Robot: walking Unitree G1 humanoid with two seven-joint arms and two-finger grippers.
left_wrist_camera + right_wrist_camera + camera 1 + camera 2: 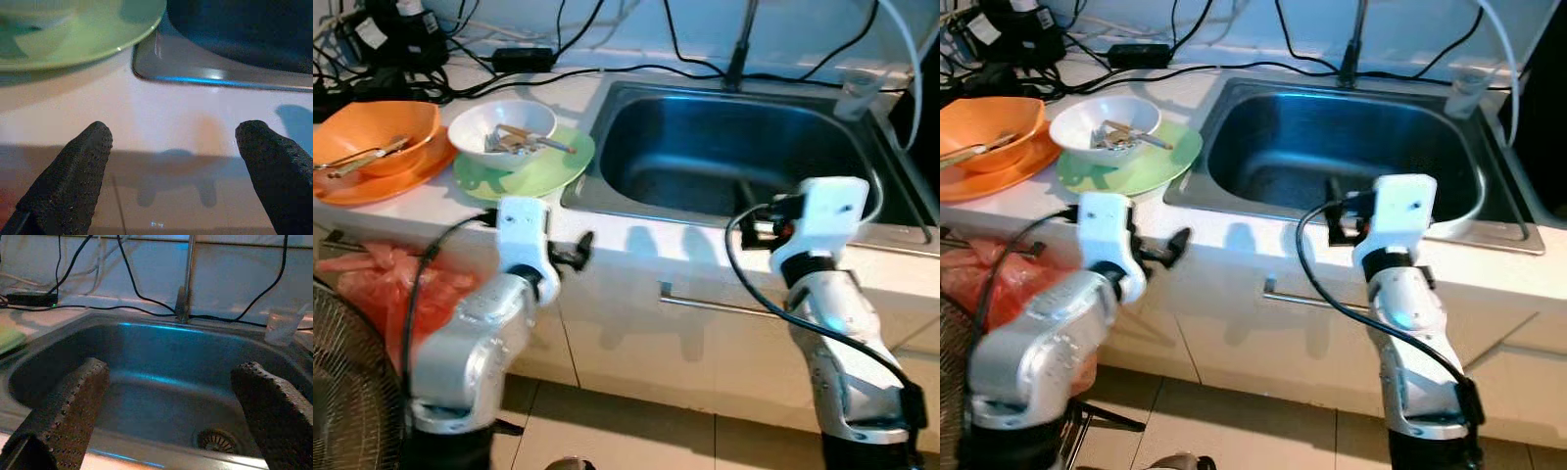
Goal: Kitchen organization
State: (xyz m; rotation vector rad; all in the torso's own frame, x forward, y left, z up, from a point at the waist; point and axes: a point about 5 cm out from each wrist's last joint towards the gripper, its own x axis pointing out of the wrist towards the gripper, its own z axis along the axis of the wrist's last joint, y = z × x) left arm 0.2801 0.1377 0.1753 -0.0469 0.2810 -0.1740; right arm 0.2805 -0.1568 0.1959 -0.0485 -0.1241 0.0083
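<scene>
Landmark: sink (724, 147), steel, bare inside with a drain. Right claw (166, 416) spread, hovering at sink's near rim. Left claw (171, 171) spread, at tabletop (607, 235) front edge near sink's left corner. Left of sink: green plate (543, 171) under white bowl (499, 127) holding utensils; further left, orange bowl (377, 137) with chopsticks on orange plate (372, 186).

bowls (501, 128): 2 | plates (524, 171): 2 | sink (724, 147): 1 | cup (858, 93): 1
</scene>
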